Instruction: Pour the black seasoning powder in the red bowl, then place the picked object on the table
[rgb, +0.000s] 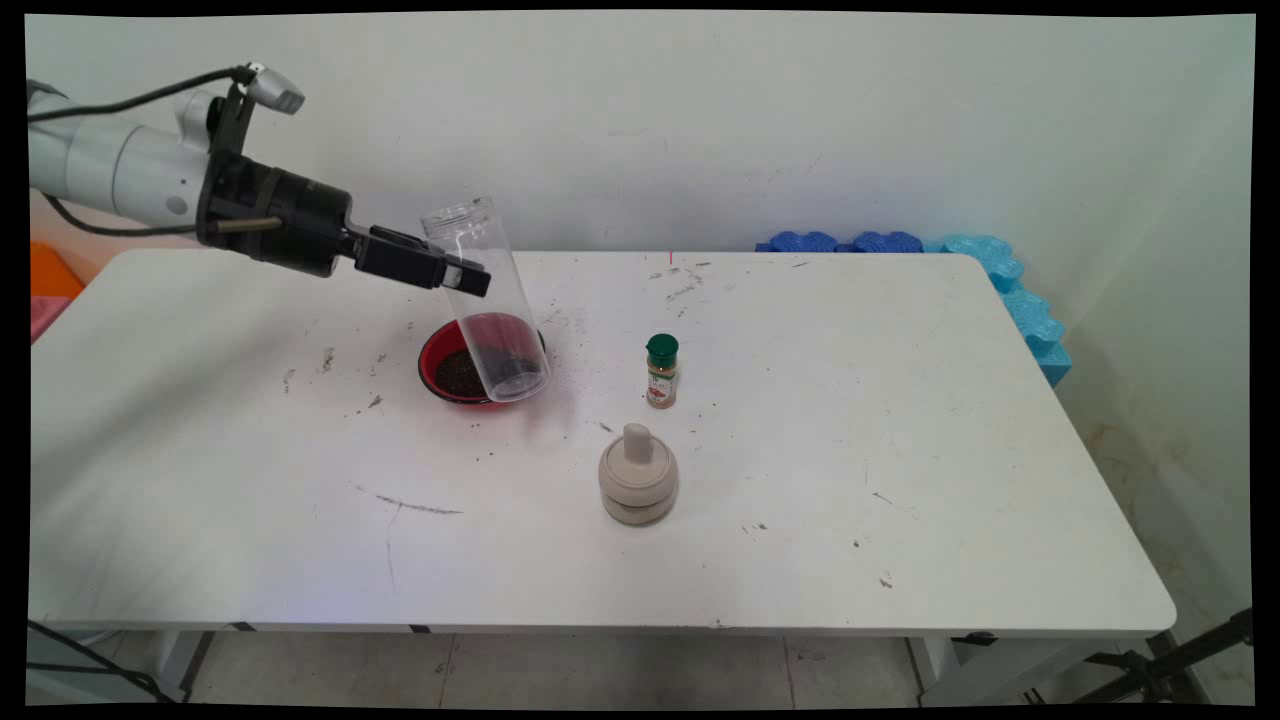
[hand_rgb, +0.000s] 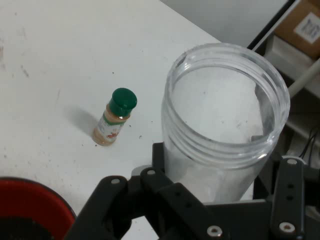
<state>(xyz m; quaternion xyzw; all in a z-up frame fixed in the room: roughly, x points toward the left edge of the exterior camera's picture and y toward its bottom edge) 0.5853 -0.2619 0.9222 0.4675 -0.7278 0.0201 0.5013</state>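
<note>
Your gripper (rgb: 462, 272) comes in from the left, its fingers pinching a clear jar (rgb: 487, 300) near its open top. The jar is empty, tilted, and held above a red bowl (rgb: 440, 362) of dark grains on the table (rgb: 900, 450). To the right stands a small spice bottle (rgb: 661, 371) with a green cap. Nearer you sits a beige grinder (rgb: 638, 487).

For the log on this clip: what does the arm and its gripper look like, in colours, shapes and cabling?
The arm is a white, rounded tube ending in a black cylindrical wrist. The gripper is black, with two fingers on bolted linkage bars whose silver screws show in the hand view. Black cables run along the arm. A small grey camera sits on a black bracket above the wrist.
</note>
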